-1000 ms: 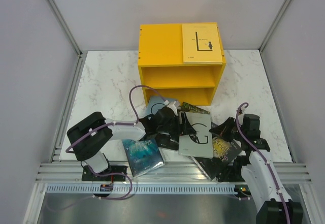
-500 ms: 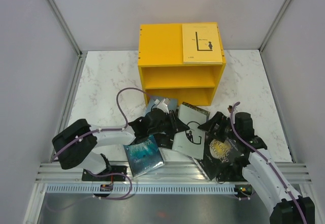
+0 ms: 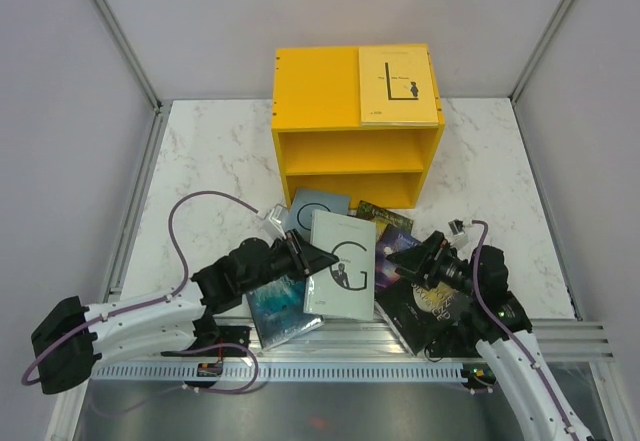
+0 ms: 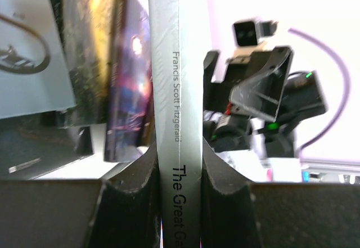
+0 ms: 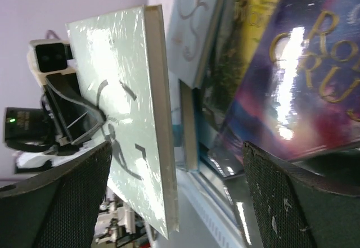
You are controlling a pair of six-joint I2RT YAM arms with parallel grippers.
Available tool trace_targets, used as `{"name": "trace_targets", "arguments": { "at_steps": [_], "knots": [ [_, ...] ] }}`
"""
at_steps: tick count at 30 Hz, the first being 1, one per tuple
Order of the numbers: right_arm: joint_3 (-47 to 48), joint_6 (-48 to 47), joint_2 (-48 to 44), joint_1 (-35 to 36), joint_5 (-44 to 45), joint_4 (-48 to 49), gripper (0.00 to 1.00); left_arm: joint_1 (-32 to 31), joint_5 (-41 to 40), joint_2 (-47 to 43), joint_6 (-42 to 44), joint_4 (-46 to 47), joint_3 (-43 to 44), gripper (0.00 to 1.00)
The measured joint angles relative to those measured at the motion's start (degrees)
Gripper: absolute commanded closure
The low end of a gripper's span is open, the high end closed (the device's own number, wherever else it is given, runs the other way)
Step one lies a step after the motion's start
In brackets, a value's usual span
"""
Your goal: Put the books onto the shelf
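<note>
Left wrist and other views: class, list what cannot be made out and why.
Left wrist: title of the grey book, cut by the bottom edge.
Right wrist: title of the purple book, cut by the right edge.
Top: print on the yellow book, too small; lower books, hidden under the grey book.

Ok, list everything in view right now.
shelf: one, bright yellow, far centre of the table
yellow book: one, yellow, flat on the shelf's top, right side
grey book: one, grey with a big G, clamped in the left tool
pale blue book: one, pale blue, just in front of the shelf
ocean book: one, blue, near edge
dark books: at least two, purple and green-black, overlapping on the right
table: one, white marble
left tool: shut on the grey book's spine
right tool: open, over the dark books
</note>
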Motion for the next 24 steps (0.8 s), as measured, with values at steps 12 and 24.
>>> {"name": "trace_targets", "arguments": {
  "at_steps": [12,24],
  "knots": [
    [-4.2,9.5,2.5,12.4,3.7,13.7,0.02,0.0,-3.0,-2.1,-1.8,1.9,-1.7,0.98],
    [-4.9,13.4,20.4,48.4,28.9,36.5,0.14,0.0,-4.6,-5.0,-3.8,4.0,-5.6,0.98]
  ]
}}
